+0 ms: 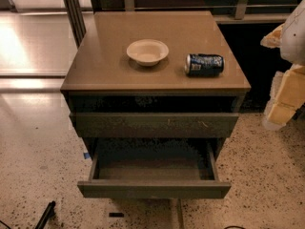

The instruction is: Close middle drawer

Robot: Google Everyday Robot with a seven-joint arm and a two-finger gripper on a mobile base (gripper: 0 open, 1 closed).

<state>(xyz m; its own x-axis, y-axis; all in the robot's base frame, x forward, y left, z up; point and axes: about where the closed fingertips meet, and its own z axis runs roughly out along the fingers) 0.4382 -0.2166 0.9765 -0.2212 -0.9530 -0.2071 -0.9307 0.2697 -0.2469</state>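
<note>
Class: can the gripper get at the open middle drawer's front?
Probably yes: the gripper hangs at the right edge, beside the cabinet, and nothing stands before the middle drawer, whose front is pulled well out.

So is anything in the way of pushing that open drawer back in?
Nothing visible. The middle drawer sticks out with nothing showing in its box. The gripper hangs at the right, beside the cabinet, with only bare floor between. The bowl and can sit on top, clear of it.

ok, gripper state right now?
Gripper: open; it sits at the right edge of the view, apart from the pulled-out middle drawer.
</note>
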